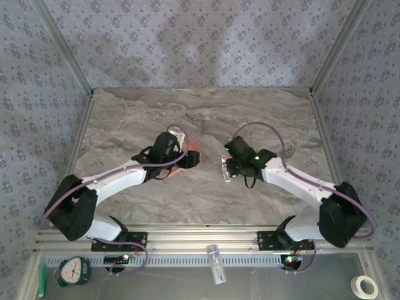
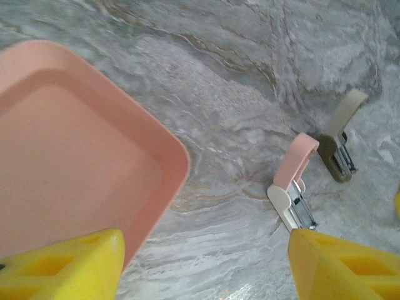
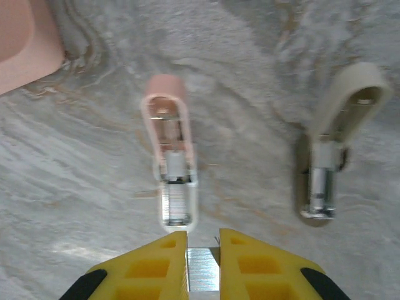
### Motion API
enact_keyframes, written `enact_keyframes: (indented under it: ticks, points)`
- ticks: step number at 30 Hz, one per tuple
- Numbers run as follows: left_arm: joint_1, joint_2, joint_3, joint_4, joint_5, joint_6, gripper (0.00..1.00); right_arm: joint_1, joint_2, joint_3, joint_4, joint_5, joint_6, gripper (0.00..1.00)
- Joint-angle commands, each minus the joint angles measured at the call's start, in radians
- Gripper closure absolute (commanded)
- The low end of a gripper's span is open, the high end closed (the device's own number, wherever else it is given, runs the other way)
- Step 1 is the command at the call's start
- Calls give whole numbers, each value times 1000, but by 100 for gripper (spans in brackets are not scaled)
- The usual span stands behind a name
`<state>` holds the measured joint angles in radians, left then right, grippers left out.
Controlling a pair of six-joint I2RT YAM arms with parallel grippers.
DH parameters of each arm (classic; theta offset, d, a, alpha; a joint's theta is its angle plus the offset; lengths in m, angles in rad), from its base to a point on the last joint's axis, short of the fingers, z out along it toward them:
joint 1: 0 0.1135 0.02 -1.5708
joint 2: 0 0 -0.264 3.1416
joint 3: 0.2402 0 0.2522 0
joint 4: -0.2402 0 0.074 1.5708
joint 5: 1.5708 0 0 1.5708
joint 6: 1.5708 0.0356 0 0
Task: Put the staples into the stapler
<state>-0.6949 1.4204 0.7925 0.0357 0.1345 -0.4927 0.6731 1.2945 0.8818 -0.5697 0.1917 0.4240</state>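
The right gripper has its yellow fingers pinched nearly together on a small silvery strip, the staples, which fills the narrow gap between them. Just ahead of the fingertips, the stapler lies on the marble table. It is open, with its metal channel facing up, the white end nearest the gripper and the rounded pink end pointing away. A beige stapler lies to the right of it, also open, roughly parallel and apart from it.

The left wrist camera shows both from the side, which the downward look flattens. The pink arm tilts up from the white base at the hinge, and the beige arm rises the same way from a darker base.

The left gripper stands wide with nothing between its fingers, hovering at the corner of a salmon-pink tray. The staplers are well beyond its right finger.

From above, the arms reach in toward each other. The left one is over the tray, and the stapler is a pale sliver just beside the right gripper, between the two arms.
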Motion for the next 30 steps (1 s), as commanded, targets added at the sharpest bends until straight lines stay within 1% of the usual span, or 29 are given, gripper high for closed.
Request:
enact_keyframes:
  ticks: [1, 5, 8, 11, 13, 16, 22, 30]
  points:
    - [-31, 40, 47, 77, -26, 43, 30, -91, -87, -81, 44, -48, -144, 82]
    - [-57, 99, 74, 117, -31, 20, 29, -228, -151, -150, 66, -141, -224, 82]
    - [-78, 144, 112, 115, -35, 30, 29, -302, -162, -170, 96, -205, -266, 82]
    - [-93, 178, 143, 113, -43, 37, 28, -352, -141, -169, 106, -261, -274, 82]
    - [-98, 190, 152, 117, -51, 32, 28, -360, -117, -160, 110, -275, -285, 82]
    - [-98, 196, 152, 125, -68, 21, 28, -363, -65, -137, 106, -256, -284, 82]
    - [-99, 198, 153, 124, -84, 30, 28, -356, 18, -104, 131, -256, -246, 82]
    - [-100, 196, 150, 121, -84, 31, 28, -344, 70, -86, 148, -231, -259, 82]
